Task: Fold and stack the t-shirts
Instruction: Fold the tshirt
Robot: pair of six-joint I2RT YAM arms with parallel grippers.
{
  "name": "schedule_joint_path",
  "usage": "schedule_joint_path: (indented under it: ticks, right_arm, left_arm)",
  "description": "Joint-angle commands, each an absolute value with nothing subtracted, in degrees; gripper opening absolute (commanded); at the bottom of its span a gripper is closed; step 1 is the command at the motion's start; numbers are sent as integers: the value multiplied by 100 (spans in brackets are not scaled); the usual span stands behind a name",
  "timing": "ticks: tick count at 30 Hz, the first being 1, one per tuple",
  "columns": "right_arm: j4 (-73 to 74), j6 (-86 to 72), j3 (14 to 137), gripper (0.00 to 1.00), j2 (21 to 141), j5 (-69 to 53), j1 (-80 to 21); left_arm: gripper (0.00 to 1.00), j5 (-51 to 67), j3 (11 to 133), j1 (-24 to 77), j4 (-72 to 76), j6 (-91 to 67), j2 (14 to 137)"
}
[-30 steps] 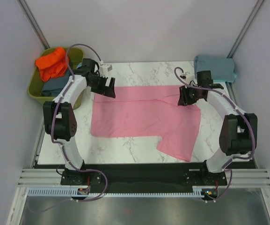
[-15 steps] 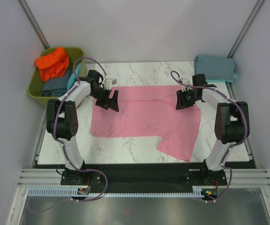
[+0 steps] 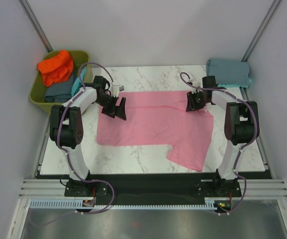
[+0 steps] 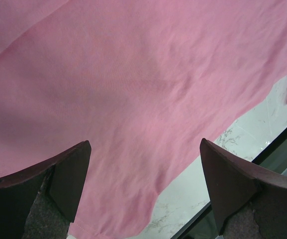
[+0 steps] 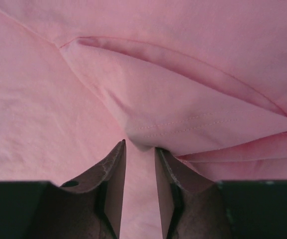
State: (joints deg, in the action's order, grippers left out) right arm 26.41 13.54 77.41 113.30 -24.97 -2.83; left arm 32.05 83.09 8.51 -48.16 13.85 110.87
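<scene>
Pink tee [image 3: 153, 124]: spread flat, mid-table [image 3: 148, 77].
Left gripper [image 4: 143, 149]: gaping, empty, over the tee's far-left edge.
Right gripper [image 5: 140, 147]: narrowed about hem [image 5: 183, 127], far right; hold uncertain.
Advice: pinch both far corners evenly before folding.
Folded tee [image 3: 228, 71]: far-right corner.

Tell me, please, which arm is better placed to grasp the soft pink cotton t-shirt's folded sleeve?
Right, probably: the right gripper, jaws narrowed, sits at the sleeve hem of the pink t-shirt; the left gripper hangs wide open over flat cloth.
</scene>
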Motion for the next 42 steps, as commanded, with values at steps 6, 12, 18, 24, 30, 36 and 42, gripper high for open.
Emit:
schedule_joint_path:
  ticks: [6, 12, 18, 24, 30, 36, 42]
  right_arm:
    - [2478, 1301, 7980, 11, 11452, -2672, -264]
    - [2627, 1266, 7945, 0, 11207, -2751, -272]
    - [2978, 1011, 7936, 0, 10697, -3128, -299]
    - [3155, 782, 7761, 0, 10477, -3419, -448]
    - [3129, 589, 7576, 4, 10362, -3629, -562]
    - [3111, 413, 7611, 30, 10204, -3692, -615]
    - [3094, 229, 7848, 38, 9783, -3701, -624]
  left_arm:
    - [97, 3217, 8341, 888, -4808, 1600, 11136]
    - [97, 3225, 8350, 888, -4808, 1608, 11136]
    - [97, 3261, 8393, 888, -4773, 1600, 11109]
    - [97, 3278, 8516, 888, -4755, 1600, 11127]
    - [97, 3235, 8569, 888, -4755, 1617, 11030]
    - [99, 3120, 8587, 879, -4764, 1626, 10943]
    - [99, 2839, 8701, 879, -4781, 1626, 10784]
